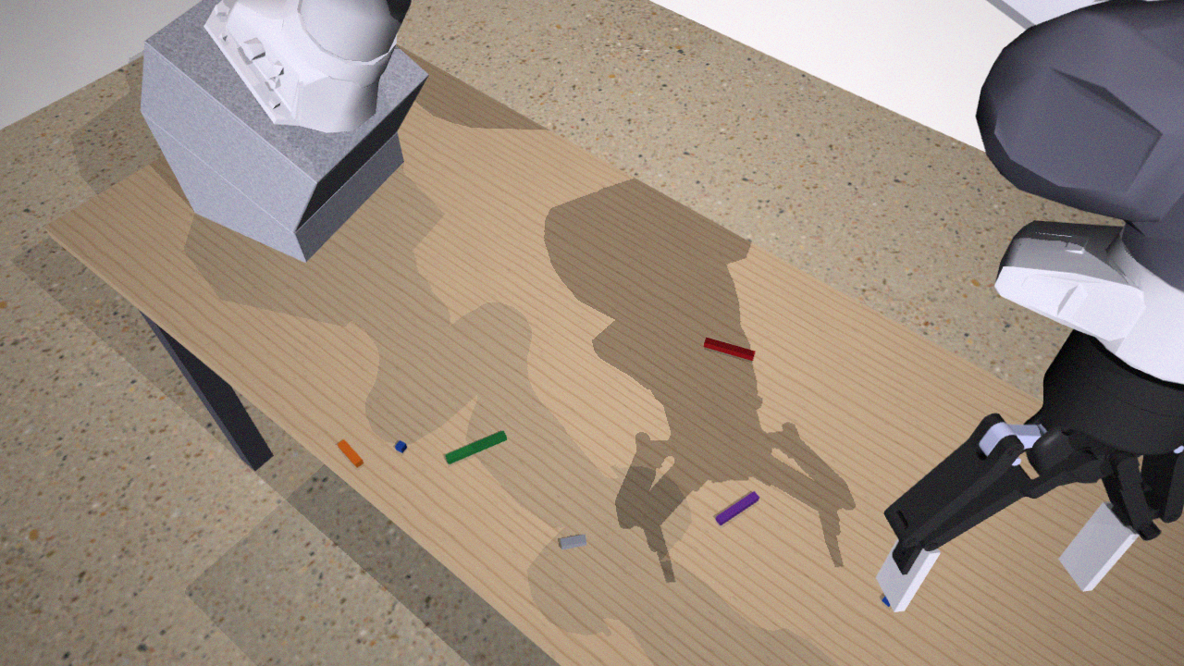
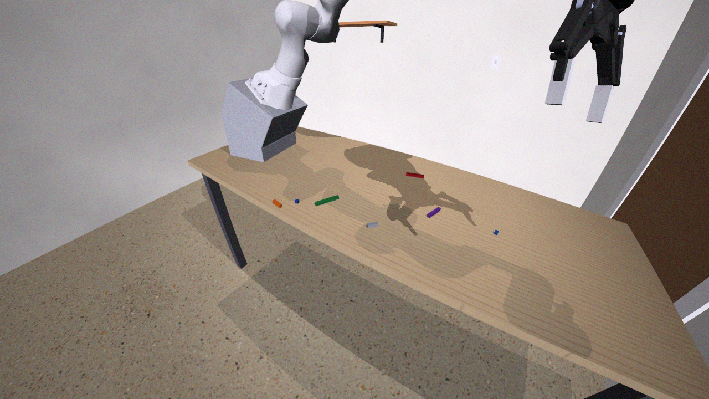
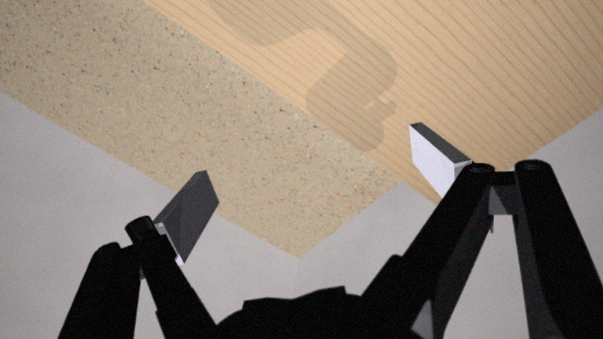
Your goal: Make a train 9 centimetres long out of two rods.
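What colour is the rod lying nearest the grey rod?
Green, just beyond the grey rod; clearest in the top view.

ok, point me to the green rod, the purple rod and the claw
green rod (image 1: pixel 474 447), top view, middle of its upper face
purple rod (image 1: pixel 736 507), top view, middle of its length
claw (image 2: pixel 577 104), exterior view, midway between fingertips

Second blue rod mostly hidden behind gripper fingertip

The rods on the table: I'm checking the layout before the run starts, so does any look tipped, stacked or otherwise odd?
Nothing stands out. Orange, two blue, green, grey, purple and red rods all lie flat and apart.
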`<control>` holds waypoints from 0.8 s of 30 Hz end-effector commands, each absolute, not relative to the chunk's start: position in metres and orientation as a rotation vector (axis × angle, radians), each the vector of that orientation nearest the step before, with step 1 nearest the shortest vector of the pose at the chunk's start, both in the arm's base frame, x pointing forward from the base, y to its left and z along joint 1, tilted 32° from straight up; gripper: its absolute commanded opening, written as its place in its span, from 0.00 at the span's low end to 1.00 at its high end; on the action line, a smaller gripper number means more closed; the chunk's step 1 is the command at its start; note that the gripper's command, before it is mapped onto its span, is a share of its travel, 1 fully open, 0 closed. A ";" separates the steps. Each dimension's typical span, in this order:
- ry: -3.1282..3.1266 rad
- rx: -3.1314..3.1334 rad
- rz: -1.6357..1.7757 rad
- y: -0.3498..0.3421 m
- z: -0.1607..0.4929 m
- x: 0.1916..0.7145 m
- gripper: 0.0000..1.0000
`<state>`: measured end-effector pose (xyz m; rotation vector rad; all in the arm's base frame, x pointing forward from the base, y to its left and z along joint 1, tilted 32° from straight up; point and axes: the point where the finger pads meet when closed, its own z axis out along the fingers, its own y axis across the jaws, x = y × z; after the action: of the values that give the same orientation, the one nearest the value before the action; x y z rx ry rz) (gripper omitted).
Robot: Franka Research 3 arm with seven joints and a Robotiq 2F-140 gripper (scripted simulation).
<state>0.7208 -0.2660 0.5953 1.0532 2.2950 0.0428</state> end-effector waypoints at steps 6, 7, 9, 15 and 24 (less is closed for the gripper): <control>2.295 1.053 0.043 -0.266 0.595 0.721 1.00; 2.295 1.053 0.043 -0.266 0.595 0.721 1.00; 2.295 1.053 0.043 -0.266 0.595 0.721 1.00; 2.295 1.053 0.043 -0.266 0.595 0.721 1.00; 2.294 1.058 0.046 -0.267 0.593 0.719 1.00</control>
<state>0.7198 -0.2661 0.5930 1.0556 2.2981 0.0434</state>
